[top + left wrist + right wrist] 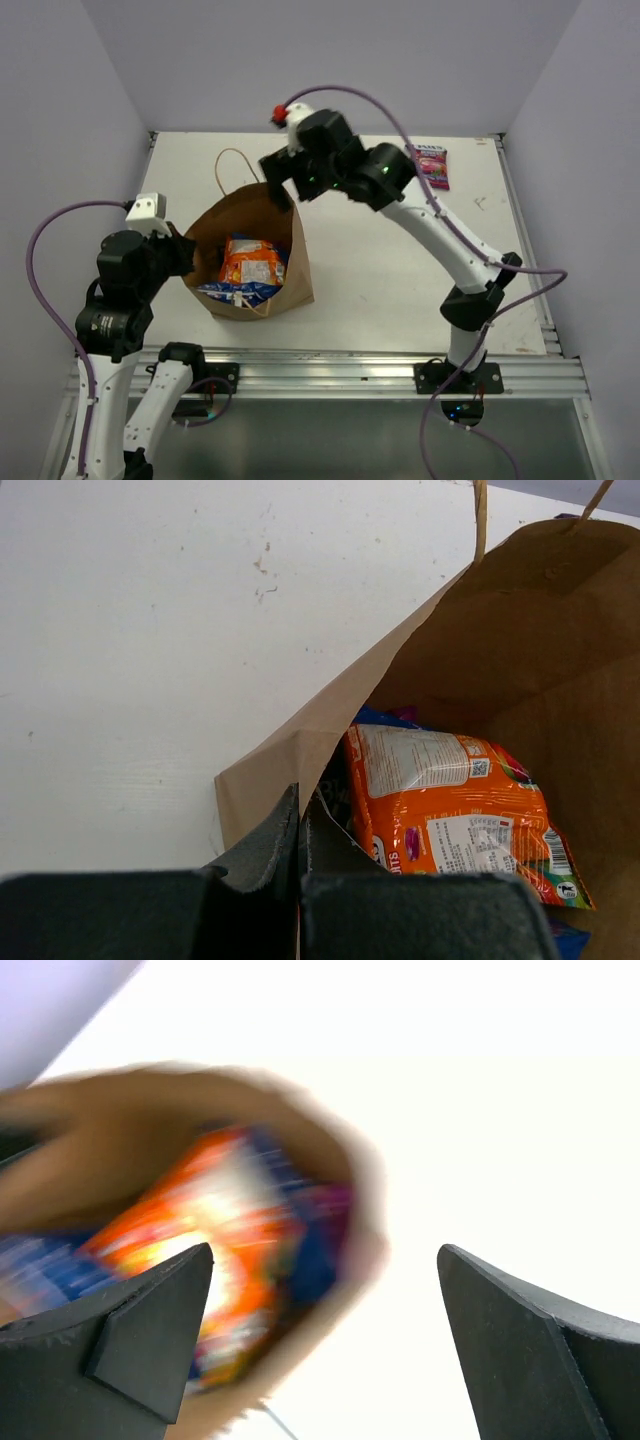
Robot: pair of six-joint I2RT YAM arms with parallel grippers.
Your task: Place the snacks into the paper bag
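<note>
The brown paper bag (pixel 255 215) stands open at the table's left middle. Inside it lie an orange packet (pixel 252 262) and a blue chip bag (pixel 235 292); the orange packet also shows in the left wrist view (pixel 450 800). My left gripper (pixel 185 255) is shut on the bag's left rim (pixel 290 750). My right gripper (pixel 278 180) is open and empty, above the bag's far rim; its view is blurred and shows the bag (pixel 180 1260) below. A pink-magenta packet (pixel 432 165) lies on the table at the far right.
The bag's tan handle (pixel 235 165) loops up behind the bag. The white table (pixel 400 270) ends in a metal rail at the near edge. Grey walls close the left, far and right sides.
</note>
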